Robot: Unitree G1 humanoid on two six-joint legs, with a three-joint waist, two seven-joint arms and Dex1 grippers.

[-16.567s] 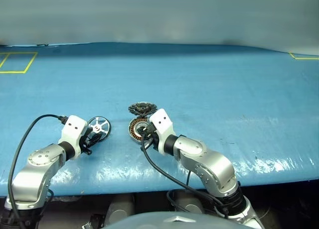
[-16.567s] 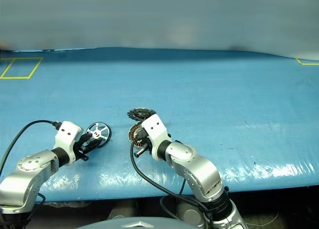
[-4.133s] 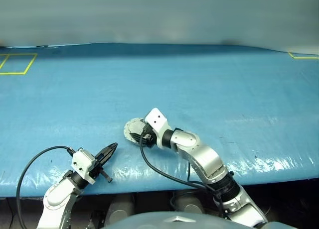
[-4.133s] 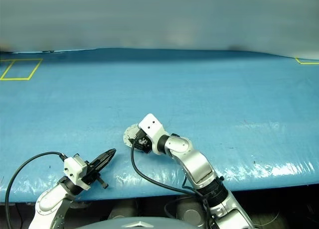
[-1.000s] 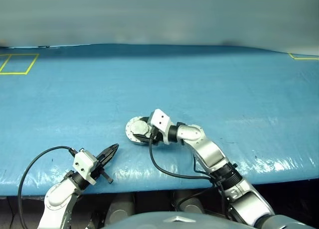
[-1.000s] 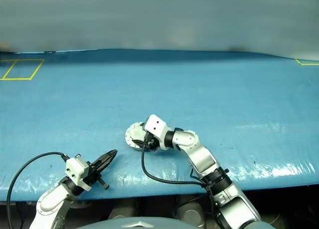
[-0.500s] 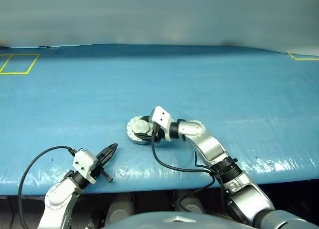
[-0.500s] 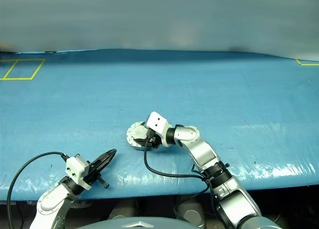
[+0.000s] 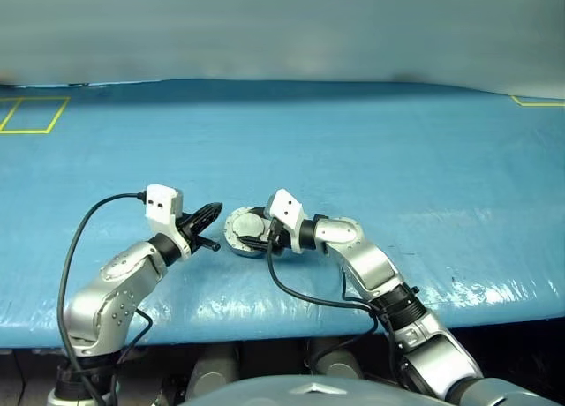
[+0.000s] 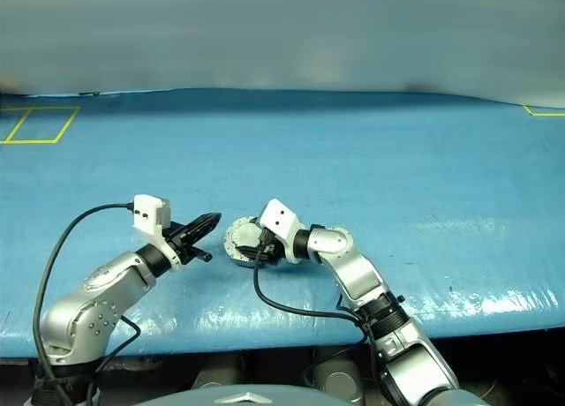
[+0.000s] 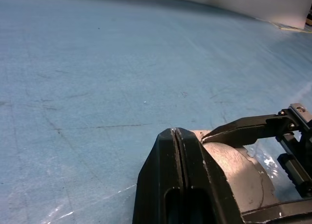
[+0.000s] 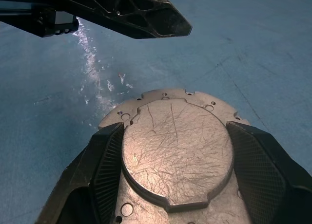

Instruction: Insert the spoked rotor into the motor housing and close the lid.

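The lid [image 9: 245,223] lies plain grey face up, with its raised central circle [image 12: 176,148], on top of the motor housing [image 9: 240,246] on the blue table. My right gripper [image 12: 175,131] reaches in from the right, its fingers [image 12: 105,170] on both sides of the lid's raised central circle. The left gripper [image 9: 215,210] hovers shut just left of the housing, its tip pointing at it a short gap away, and it also shows as a dark wedge [image 12: 122,12]. The spoked rotor is hidden.
The blue cover [image 9: 397,159] stretches wide behind and to both sides. A yellow tape square [image 9: 31,112] marks the far left and a yellow corner [image 9: 538,99] the far right. The table's front edge [image 9: 265,322] runs close under both arms.
The left arm has lifted from the table's front edge and swung forward and right, bringing its shut gripper next to the housing. The right gripper and the housing have stayed put.
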